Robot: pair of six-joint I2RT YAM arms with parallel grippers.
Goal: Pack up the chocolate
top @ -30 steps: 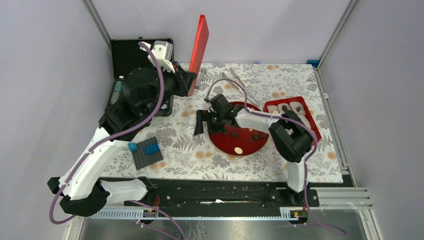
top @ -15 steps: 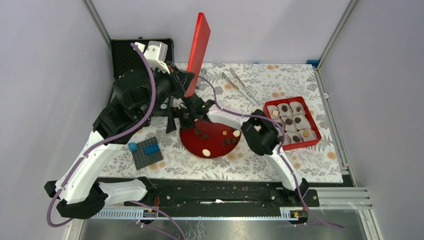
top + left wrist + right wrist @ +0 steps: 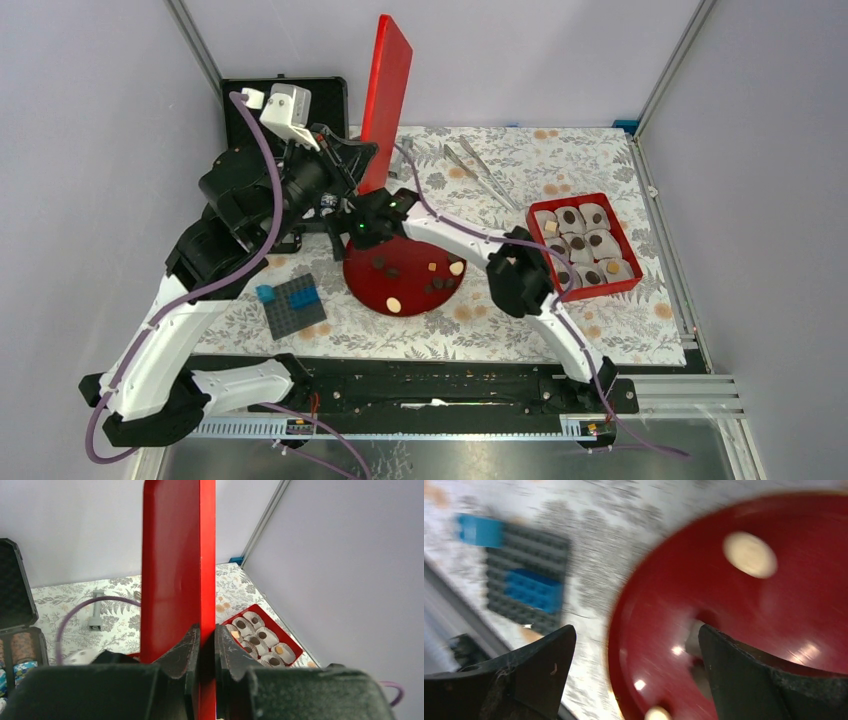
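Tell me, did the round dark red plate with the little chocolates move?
Yes. The round dark red plate slid left, toward the dark grey studded brick plate, which stayed put.

red plate with chocolate: slid from centre-right to centre-left of frame | right tool: travelled left with it, uncovering red box | left tool: shifted up-left, red panel raised toward top edge
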